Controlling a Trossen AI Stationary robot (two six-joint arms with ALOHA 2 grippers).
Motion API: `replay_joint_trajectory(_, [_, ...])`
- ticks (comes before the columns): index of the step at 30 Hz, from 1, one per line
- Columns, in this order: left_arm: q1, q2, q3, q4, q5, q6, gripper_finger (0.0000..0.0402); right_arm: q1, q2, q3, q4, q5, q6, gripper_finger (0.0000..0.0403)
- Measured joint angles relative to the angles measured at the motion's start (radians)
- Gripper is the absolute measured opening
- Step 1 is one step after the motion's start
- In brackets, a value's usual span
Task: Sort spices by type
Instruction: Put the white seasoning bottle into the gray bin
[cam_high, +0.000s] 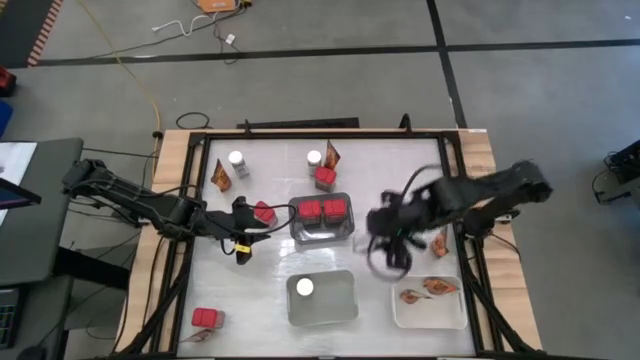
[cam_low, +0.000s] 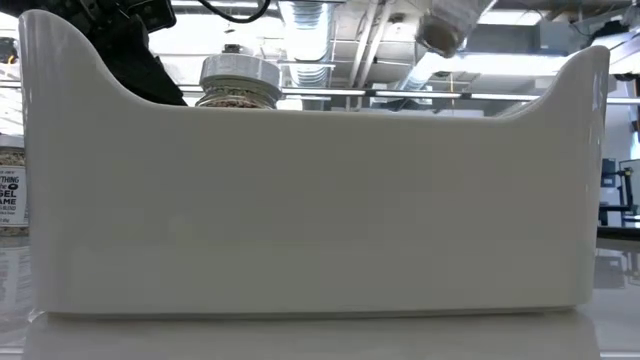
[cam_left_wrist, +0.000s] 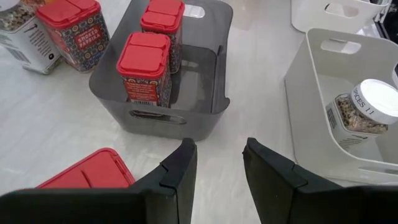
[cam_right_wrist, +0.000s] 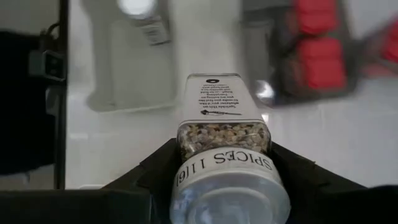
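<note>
My right gripper (cam_high: 390, 245) hangs above the table between the grey tray (cam_high: 350, 232) and the right white tray (cam_high: 455, 318), shut on a clear spice jar (cam_right_wrist: 224, 106) with a white lid (cam_right_wrist: 230, 193). My left gripper (cam_left_wrist: 219, 158) stands open with nothing between its fingers, left of the grey tray. A red container (cam_left_wrist: 87, 179) stands on the table just beside one finger. Two red containers (cam_left_wrist: 148, 62) stand upright in the grey tray. A jar (cam_left_wrist: 367, 106) stands in the near white tray (cam_high: 340, 312). Orange packets (cam_high: 428, 290) lie in the right white tray. My right gripper pinches the jar between its two fingers (cam_right_wrist: 158, 168) at its two sides, by the shoulder just under the white lid (cam_right_wrist: 186, 146). The fingers slant down from above and run along the jar. The jar is lifted clear, lid toward the wrist and bottom pointing away.
On the far part of the table stand two jars (cam_high: 237, 160), (cam_high: 315, 158), orange packets (cam_high: 220, 178), (cam_high: 332, 155) and a red container (cam_high: 325, 178). Another red container (cam_high: 208, 318) sits near the left front corner. A packet (cam_high: 440, 245) lies right of my right gripper.
</note>
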Motion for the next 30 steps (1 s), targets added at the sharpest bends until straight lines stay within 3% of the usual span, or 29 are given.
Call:
replay_joint_trajectory(6, [0.0, 0.0, 0.0, -0.001, 0.0, -0.002, 0.0126, 0.087, 0.264, 0.198, -0.017, 0.007, -0.026, 0.022])
replay_joint_trajectory(15, [0.0, 0.0, 0.0, -0.002, 0.0, -0.002, 0.0126, 0.077, 0.58, 0.45, -0.099, -0.015, -0.003, 0.022])
replay_joint_trajectory(22, [0.0, 0.0, 0.0, -0.002, 0.0, -0.002, 0.0126, 0.066, 0.719, 0.539, -0.112, -0.09, 0.001, 0.022])
replay_joint_trajectory(30, [0.0, 0.0, 0.0, -0.002, 0.0, -0.012, 0.0126, 0.065, 0.799, 0.578, -0.106, -0.097, 0.05, 0.022])
